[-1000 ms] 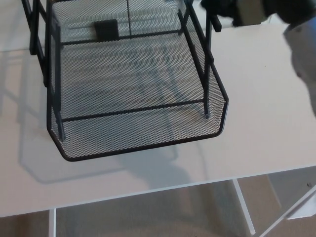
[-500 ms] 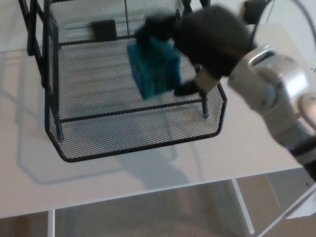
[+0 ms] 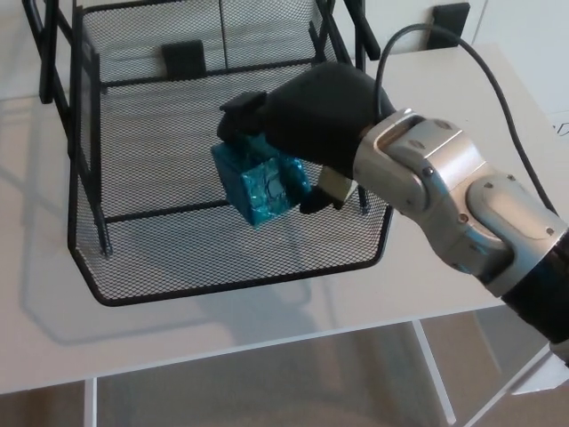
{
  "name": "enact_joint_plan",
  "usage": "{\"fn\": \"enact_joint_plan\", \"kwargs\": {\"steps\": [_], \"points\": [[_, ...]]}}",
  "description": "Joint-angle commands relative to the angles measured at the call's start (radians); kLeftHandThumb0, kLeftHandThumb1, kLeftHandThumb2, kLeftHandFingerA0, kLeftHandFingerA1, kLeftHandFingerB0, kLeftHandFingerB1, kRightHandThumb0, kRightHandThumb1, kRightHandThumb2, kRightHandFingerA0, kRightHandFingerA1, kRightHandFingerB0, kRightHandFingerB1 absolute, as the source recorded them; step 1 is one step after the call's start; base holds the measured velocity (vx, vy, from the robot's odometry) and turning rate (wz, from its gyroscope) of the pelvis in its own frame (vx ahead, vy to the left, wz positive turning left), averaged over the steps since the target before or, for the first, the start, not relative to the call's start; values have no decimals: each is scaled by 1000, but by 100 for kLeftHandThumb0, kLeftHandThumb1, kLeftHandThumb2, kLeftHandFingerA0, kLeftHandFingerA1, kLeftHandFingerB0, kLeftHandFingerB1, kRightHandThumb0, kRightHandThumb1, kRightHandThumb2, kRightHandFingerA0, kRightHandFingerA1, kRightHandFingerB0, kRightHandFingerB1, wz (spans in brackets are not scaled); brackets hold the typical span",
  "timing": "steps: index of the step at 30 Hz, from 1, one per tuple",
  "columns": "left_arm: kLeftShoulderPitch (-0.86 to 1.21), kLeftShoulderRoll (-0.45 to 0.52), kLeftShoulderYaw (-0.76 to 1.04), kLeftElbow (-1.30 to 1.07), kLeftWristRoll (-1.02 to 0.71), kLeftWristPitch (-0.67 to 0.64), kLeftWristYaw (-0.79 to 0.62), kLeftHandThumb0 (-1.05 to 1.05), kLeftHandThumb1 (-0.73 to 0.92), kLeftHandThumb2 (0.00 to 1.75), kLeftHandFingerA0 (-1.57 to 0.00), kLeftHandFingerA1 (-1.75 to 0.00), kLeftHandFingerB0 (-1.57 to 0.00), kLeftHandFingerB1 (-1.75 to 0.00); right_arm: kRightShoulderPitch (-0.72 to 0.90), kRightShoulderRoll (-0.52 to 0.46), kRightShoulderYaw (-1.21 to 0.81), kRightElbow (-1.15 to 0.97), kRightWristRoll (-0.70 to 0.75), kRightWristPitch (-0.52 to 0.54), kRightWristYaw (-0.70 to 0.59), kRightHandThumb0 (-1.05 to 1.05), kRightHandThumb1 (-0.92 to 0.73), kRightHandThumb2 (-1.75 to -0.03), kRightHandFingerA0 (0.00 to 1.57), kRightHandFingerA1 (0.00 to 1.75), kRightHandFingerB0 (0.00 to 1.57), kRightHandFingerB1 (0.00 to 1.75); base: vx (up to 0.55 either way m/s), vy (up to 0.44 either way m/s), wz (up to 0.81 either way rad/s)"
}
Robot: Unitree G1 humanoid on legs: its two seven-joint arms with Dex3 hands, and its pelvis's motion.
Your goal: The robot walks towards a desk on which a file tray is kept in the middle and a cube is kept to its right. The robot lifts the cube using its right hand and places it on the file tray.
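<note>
Head view:
Right robot hand [image 3: 311,116]: black, reaching in from the right, fingers clamped on the cube.
Forearm [image 3: 444,191]: silver, smooth jointed shell.
Cube [image 3: 260,182]: glossy teal, tilted, over the tray's floor.
File tray [image 3: 233,282]: black wire mesh, rounded corners.
Desk [image 3: 53,338]: white, flat.

Black block [image 3: 452,14] top right; beige floor [image 3: 267,381] below.

Our right hand [image 3: 307,124] grips the teal cube [image 3: 260,182] above the black mesh file tray [image 3: 133,294] on the white tabletop [image 3: 444,267].
</note>
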Motion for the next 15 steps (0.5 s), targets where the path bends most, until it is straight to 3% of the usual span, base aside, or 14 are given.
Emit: {"fn": "enact_joint_plan", "kwargs": {"steps": [1, 2, 3, 4, 5, 6, 7, 8, 15], "points": [[13, 11, 12, -15, -2, -26, -8, -67, 83, 65, -44, -55, -32, -40, 24, 5, 60, 12, -85, 67, 149, -53, -50, -75, 2, 30, 3, 22, 0, 0, 0], [3, 10, 8, -2, 5, -22, 4, -66, 84, 65, -47, -53, -34, -40, 19, 4, 51, -1, -78, 77, 165, -52, -57, -59, 0, 12, 0, 25, 0, 0, 0], [0, 10, 2, 2, 12, -29, 8, -66, 85, 65, -48, -53, -34, -40, 11, 8, 39, -9, -72, 92, 177, -58, -48, -69, 0, 0, 3, 11, 0, 0, 0], [2, 11, -1, 0, 15, -37, 7, -66, 86, 65, -48, -53, -34, -40, 7, 9, 28, -15, -65, 97, 180, -63, -47, -69, 0, 0, 1, 9, 0, 0, 0], [7, 14, -9, -2, 23, -47, 8, -68, 86, 65, -48, -53, -35, -41, -7, 2, 5, -35, -52, 98, 195, -82, -42, -67, 0, 6, 5, 0, 0, 0, 0], [13, 16, -15, -9, 29, -51, 10, -68, 86, 66, -48, -54, -35, -41, -21, -7, -5, -44, -48, 88, 205, -85, -48, -75, 0, 12, 0, 0, 0, 0, 0], [12, 16, -18, -13, 30, -41, 15, -67, 67, 104, -44, -63, -31, -53, -25, -12, -12, -43, -41, 77, 205, -85, -50, -77, 0, 13, 0, 0, 0, 0, 0], [8, 16, -19, -12, 29, -24, 20, -67, 86, 66, -48, -55, -37, -42, -32, -15, -23, -43, -29, 69, 214, -85, -51, -81, 0, 17, 0, 3, 0, 0, 0], [17, 20, -20, -20, 24, -34, 4, -68, 86, 65, -45, -58, -37, -44, -146, -58, -70, -100, 22, 95, 438, -91, -55, -85, 0, 18, 0, 1, 0, 0, 0]]}}
